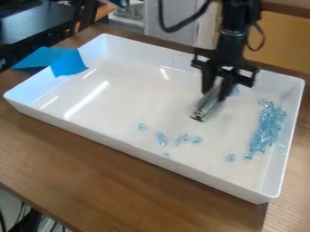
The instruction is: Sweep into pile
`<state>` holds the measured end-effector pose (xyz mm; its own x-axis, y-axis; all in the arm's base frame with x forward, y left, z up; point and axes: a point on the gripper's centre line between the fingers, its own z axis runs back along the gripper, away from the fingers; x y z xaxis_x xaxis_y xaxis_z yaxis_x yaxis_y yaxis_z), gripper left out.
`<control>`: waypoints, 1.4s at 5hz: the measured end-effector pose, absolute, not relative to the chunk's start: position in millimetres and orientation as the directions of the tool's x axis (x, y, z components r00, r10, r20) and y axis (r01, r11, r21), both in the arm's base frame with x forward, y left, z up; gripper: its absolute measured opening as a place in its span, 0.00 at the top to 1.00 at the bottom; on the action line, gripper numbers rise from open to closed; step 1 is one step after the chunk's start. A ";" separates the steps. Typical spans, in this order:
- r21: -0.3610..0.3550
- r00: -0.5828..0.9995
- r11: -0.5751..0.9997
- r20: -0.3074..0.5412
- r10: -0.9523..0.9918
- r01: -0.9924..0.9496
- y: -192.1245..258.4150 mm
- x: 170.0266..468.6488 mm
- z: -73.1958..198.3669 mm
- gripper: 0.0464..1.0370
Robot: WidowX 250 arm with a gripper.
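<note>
Claw: and here it is, the black two-finger claw (pixel 217 90), hanging over the far half of the tray, right of centre in the view, its fingers clenched on a silver metal bar-shaped tool (pixel 206 106)
Tool: tilted, its lower end leaning towards the near left; whether it touches the tray floor, I cannot tell
Tray: a big white rectangular tray (pixel 136 147) with raised walls, lying at a slant on the brown wooden worktop (pixel 91 181)
Main heap: look to the right, a long heap of translucent light-blue pieces (pixel 266 129) inside the tray, running alongside its right-hand wall
Stragglers by the heap: one small light-blue piece (pixel 230 158) sits apart, near the heap's near end
Middle group: a loose light-blue cluster (pixel 183 139) towards the near wall, with an upright-looking light-blue piece (pixel 161 138) just to its left
Outliers: a lone light-blue bit (pixel 142 127) further left, and a tiny pale speck (pixel 167 155) closer to the near wall
Behind the claw: a patch of pale blue (pixel 235 91), partly hidden
Far left: bright blue sheet material (pixel 66 62) draped over the tray's wall
Overhead: a black looping cable (pixel 181 25) beside the black arm (pixel 233 41)
</note>
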<state>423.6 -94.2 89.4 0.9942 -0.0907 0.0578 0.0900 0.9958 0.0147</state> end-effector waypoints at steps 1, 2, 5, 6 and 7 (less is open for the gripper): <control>-0.006 0.992 0.993 0.046 -0.118 0.118 -123.0 420.3 90.9 0.69; -0.027 0.988 0.988 0.039 -0.148 0.149 -144.5 418.8 93.7 0.69; -0.053 0.967 0.981 0.190 -0.171 0.184 -91.3 418.2 116.7 0.69; -0.096 0.967 0.991 0.242 -0.073 0.098 -34.0 410.6 144.5 0.69; -0.086 0.970 0.993 0.236 -0.064 0.086 -7.5 402.2 145.6 0.69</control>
